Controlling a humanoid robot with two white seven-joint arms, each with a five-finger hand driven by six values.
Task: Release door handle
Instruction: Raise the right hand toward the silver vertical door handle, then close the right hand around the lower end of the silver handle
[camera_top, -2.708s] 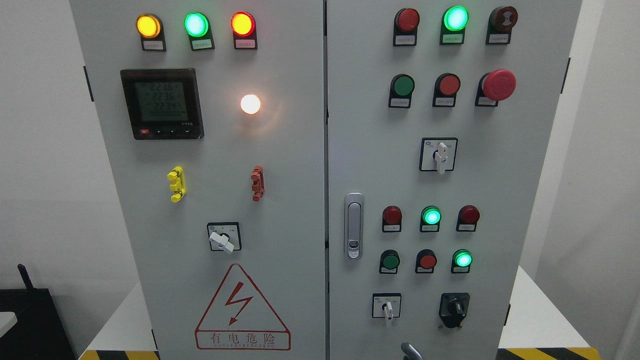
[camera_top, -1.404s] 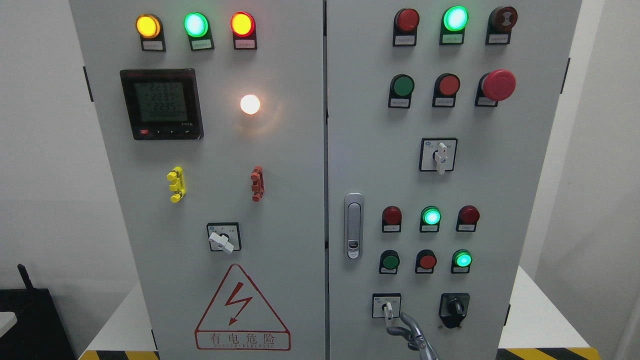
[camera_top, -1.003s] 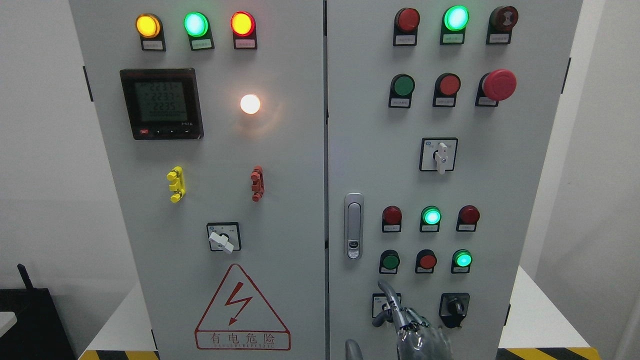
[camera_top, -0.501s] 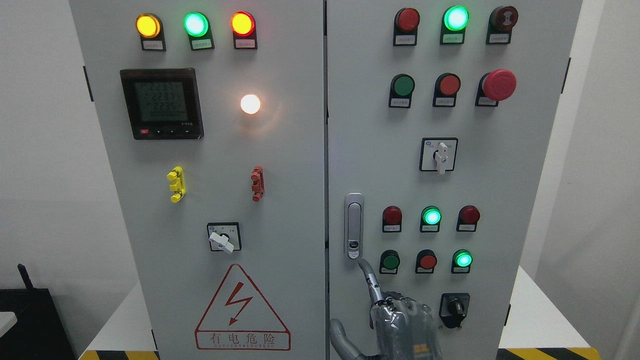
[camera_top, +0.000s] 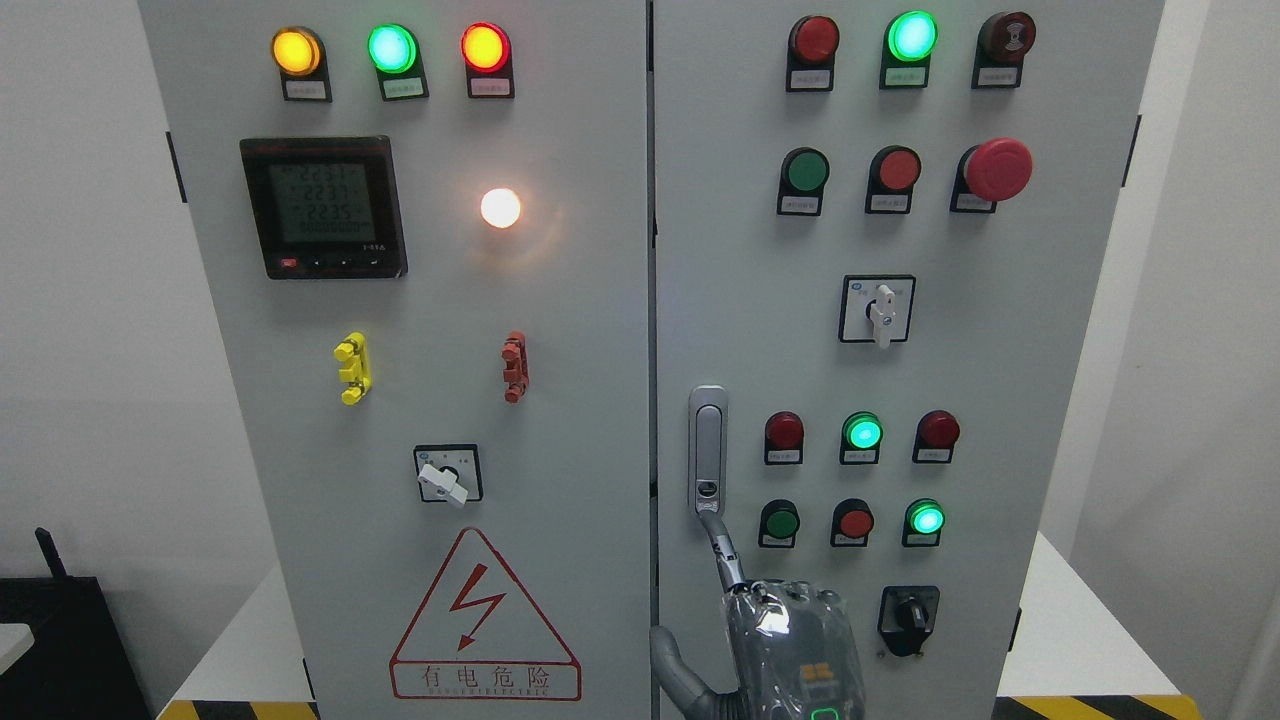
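Observation:
The silver door handle (camera_top: 708, 440) stands upright in its recess at the left edge of the grey cabinet's right door (camera_top: 740, 300). My right hand (camera_top: 785, 640) rises from the bottom edge just below it. Its index finger (camera_top: 722, 550) is stretched up, and the tip touches the handle's lower end under the round lock button (camera_top: 707, 490). The thumb (camera_top: 668, 660) sticks out to the left and the other fingers are curled in. The hand holds nothing. The left hand is out of sight.
Around the hand sit push buttons (camera_top: 779, 521), a black rotary switch (camera_top: 908, 612) and a selector switch partly hidden behind the hand. The left door (camera_top: 560, 330) carries a meter (camera_top: 324, 207), lamps and a warning triangle (camera_top: 484, 620). Both doors are closed.
My right hand has come up from the bottom edge and shifted left, and its index finger has reached the lower end of the handle.

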